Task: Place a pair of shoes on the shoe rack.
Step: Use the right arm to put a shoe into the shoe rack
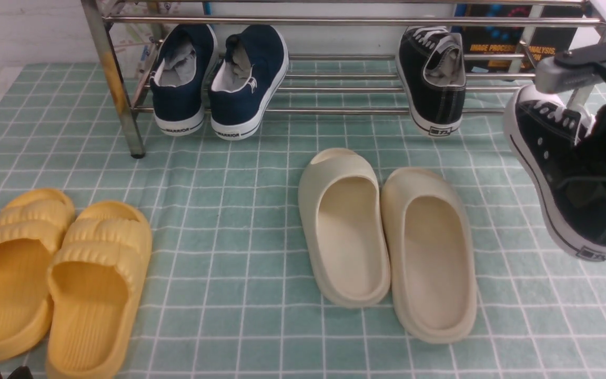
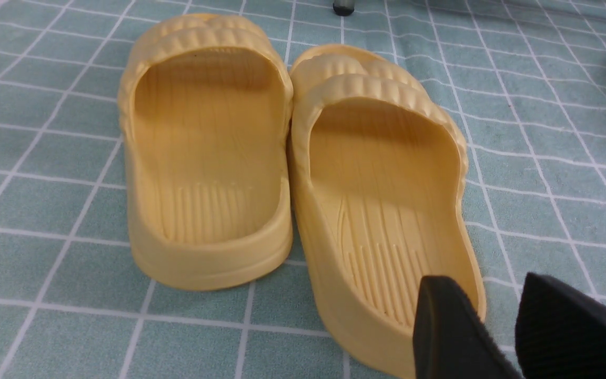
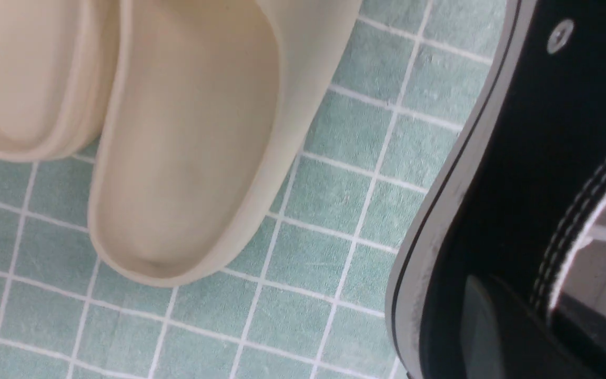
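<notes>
The right gripper (image 1: pixel 605 142), seemingly clamped on the second sneaker (image 1: pixel 555 173), is holding it aloft, needing a shoe rack (image 1: pixel 334 21) spot beside its mate (image 1: pixel 434 79).

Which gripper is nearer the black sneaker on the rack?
Right. The right gripper, holding the other sneaker, is just right of the racked sneaker; the left gripper is by the yellow slides.

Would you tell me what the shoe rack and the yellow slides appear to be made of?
The shoe rack looks like chromed metal tubing: shiny, mirror-like bars. The yellow slides look like soft moulded foam or rubber, matte, with ribbed straps and grooved footbeds.
</notes>
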`<act>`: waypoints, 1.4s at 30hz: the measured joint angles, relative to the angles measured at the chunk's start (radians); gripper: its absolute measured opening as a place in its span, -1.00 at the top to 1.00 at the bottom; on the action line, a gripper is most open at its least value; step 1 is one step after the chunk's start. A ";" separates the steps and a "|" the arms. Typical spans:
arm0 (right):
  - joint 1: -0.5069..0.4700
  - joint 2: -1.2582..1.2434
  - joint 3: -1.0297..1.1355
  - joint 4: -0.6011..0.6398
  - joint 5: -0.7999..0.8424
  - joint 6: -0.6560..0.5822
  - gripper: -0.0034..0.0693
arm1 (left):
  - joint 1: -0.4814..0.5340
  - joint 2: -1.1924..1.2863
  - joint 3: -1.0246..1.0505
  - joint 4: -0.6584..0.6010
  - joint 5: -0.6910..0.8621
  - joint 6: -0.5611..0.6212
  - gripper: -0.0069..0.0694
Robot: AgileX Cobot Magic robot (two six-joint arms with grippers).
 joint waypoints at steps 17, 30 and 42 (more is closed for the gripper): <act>0.000 0.368 -0.426 -0.071 0.056 -0.022 0.85 | 0.000 0.000 0.000 0.000 0.000 0.000 0.25; 0.000 0.590 -0.729 -0.151 0.098 -0.026 0.85 | 0.000 0.000 0.000 0.000 0.000 0.000 0.25; -0.046 0.694 -0.816 -0.154 0.021 -0.026 0.85 | 0.000 0.000 0.000 0.000 0.000 0.000 0.25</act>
